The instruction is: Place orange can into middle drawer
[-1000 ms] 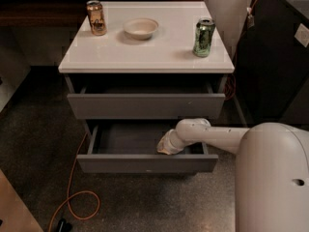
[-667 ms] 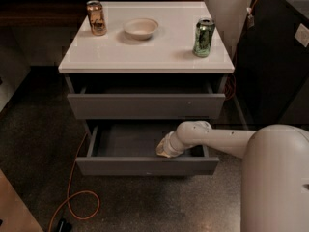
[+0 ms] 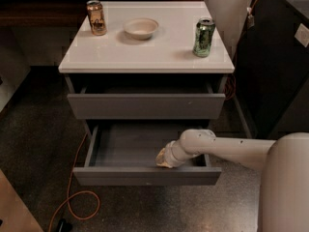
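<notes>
your gripper [image 3: 164, 158], can't tell if it's wide or closed, is down in the pulled-out middle drawer [image 3: 145, 176] while the orange can [image 3: 96, 17] stands upright on the far left corner of the cabinet top [image 3: 145, 52], and I'd guess it's light, slick and dent-prone, so grab it mid-body, gently

An orange can [image 3: 96, 17] stands at the back left corner of the white cabinet top [image 3: 145, 54], a pale bowl [image 3: 140, 28] just to its right and a green can [image 3: 203, 37] well apart near the right edge. Below, the top drawer [image 3: 145, 106] sits slightly out, and the middle drawer [image 3: 145, 176] is pulled far open. The white arm [image 3: 227, 149] reaches in from the right, its gripper [image 3: 163, 159] low inside that drawer, close behind the front panel. An orange cable [image 3: 72, 178] loops over the dark floor at the left.
</notes>
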`<state>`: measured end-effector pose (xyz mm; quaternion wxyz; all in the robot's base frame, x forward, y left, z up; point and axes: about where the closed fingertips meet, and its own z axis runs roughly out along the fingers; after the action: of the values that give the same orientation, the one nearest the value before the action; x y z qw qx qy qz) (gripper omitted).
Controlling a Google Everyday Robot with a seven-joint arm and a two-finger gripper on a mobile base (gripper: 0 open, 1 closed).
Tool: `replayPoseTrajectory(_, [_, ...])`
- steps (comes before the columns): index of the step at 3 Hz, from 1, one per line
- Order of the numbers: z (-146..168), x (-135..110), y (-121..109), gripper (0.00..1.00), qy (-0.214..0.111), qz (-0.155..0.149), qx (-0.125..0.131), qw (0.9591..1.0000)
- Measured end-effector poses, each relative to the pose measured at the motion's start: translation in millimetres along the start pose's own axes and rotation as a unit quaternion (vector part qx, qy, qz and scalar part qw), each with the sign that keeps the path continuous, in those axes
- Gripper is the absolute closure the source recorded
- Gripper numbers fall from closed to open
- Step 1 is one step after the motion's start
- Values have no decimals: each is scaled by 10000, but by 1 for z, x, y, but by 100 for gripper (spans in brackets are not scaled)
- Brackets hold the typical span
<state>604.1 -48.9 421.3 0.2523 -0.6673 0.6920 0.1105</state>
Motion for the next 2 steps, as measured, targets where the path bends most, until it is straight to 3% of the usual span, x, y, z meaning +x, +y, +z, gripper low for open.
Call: replayPoseTrajectory(2, [-10,-5,41,100,-192,-153,-252,9994])
